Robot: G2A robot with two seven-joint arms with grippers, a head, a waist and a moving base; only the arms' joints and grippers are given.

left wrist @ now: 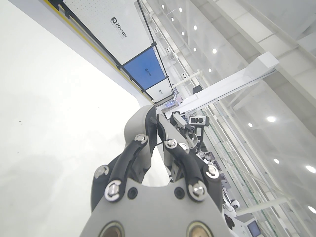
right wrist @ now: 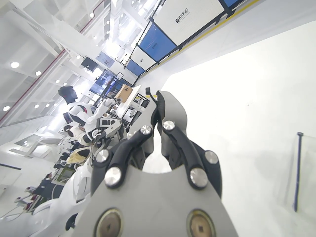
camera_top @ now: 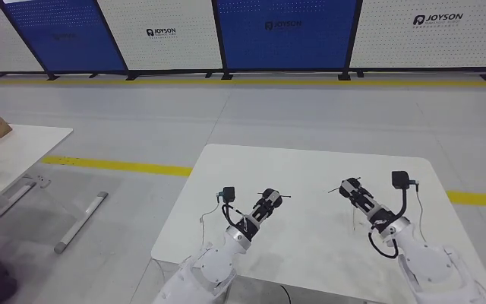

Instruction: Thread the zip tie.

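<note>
1. Top view first: both arms hang above the white tabletop [camera_top: 319, 163], well apart. The left hand [camera_top: 272, 199] is pinched on a thin black strip [camera_top: 282, 195] that pokes out on either side of its tips. The right hand [camera_top: 345, 186] is pinched on the zip tie [camera_top: 334, 190]. The two hands point roughly towards each other, and we judge that is so one end can be fed into the other. We cannot tell whether they share one tie or hold two pieces. A spare tie [camera_top: 354, 216] lies flat on the tabletop just beside the right arm.

2. Over to the left wrist view: the left hand [left wrist: 156, 114] has its pads pressed together, with a small black stub of the strip [left wrist: 154, 119] jutting out near the tips. It is held off the tabletop [left wrist: 49, 99], leaving room to work in the air. Across the gap we see the right hand [left wrist: 184, 128], apart from this one.

3. Now the right wrist view: the right hand [right wrist: 159, 97] is clamped on the zip tie [right wrist: 150, 94], and the tie's square head sticks out just past the tips. We reckon the head is left bare so that a tail can pass through its slot. The spare tie [right wrist: 298, 171] rests on the tabletop [right wrist: 246, 87], well away from the grip. With the ends this far apart, we judge the threading has not yet begun.
</note>
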